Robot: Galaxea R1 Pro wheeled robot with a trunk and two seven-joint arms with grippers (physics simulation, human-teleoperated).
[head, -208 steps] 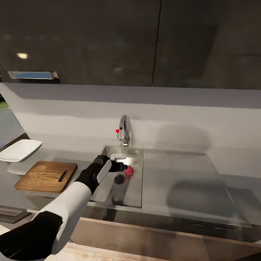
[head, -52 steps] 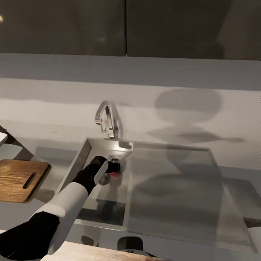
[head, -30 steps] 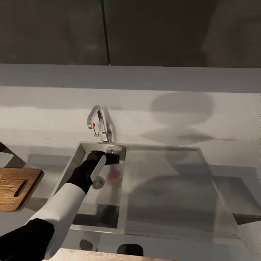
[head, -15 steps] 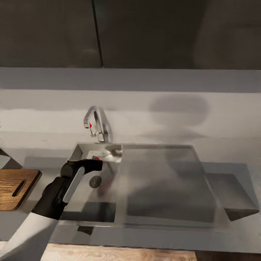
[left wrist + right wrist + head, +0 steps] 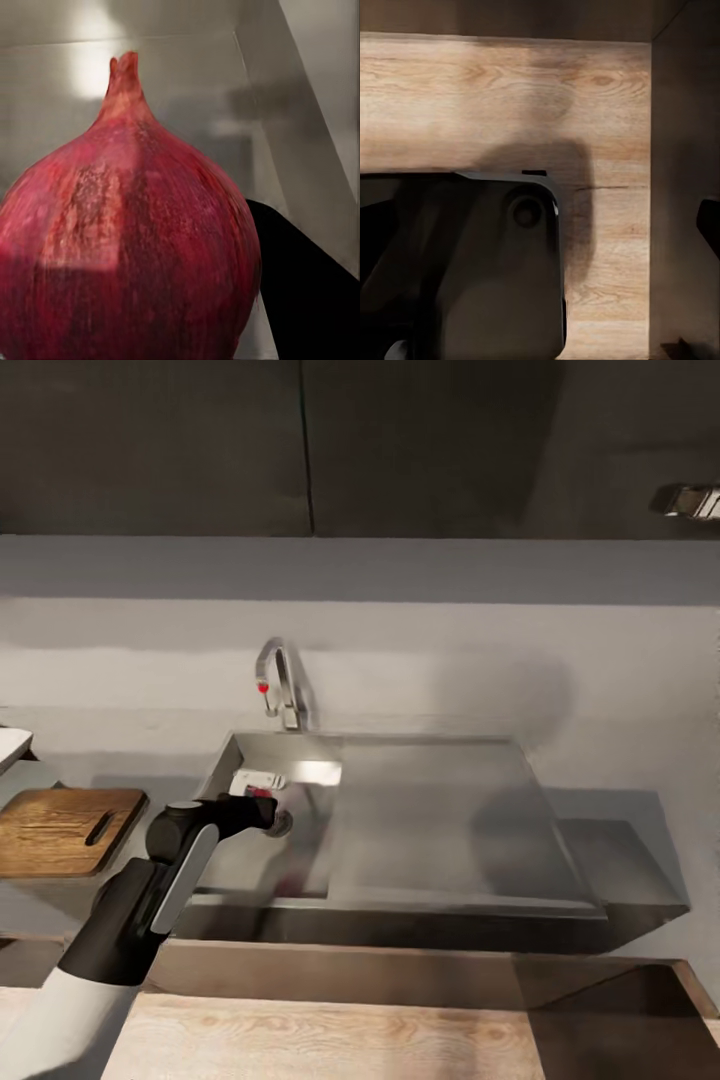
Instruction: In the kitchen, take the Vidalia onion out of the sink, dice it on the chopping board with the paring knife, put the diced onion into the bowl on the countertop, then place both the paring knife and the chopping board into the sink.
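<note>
1. The step in hand was the first one: getting the Vidalia onion [image 5: 127,240] out of the sink [image 5: 400,815].
2. The left gripper [image 5: 262,801] was over the near left part of the sink, close to the tap [image 5: 280,685].
3. In the left wrist view the onion looked big and red, right up against the camera, with a dark finger [image 5: 307,292] beside it. So the jaws looked closed on the onion, holding it.
4. In the head view only a bit of red showed at the tip of the gripper, so the onion was hard to see there.
5. The chopping board [image 5: 65,830] lay on the countertop [image 5: 620,850], off to the left of the sink and close to the gripper.
6. A white corner of the bowl [image 5: 10,745] peeked in past the board.
7. I could not tell if the right gripper was open or closed. Its camera looked down at a wooden floor [image 5: 510,97] and part of the robot.
8. Next, the arm would likely need to lift the onion clear of the sink wall, carry it left, and set it softly on the board.
9. A round onion can roll, so it should be set down slowly.
</note>
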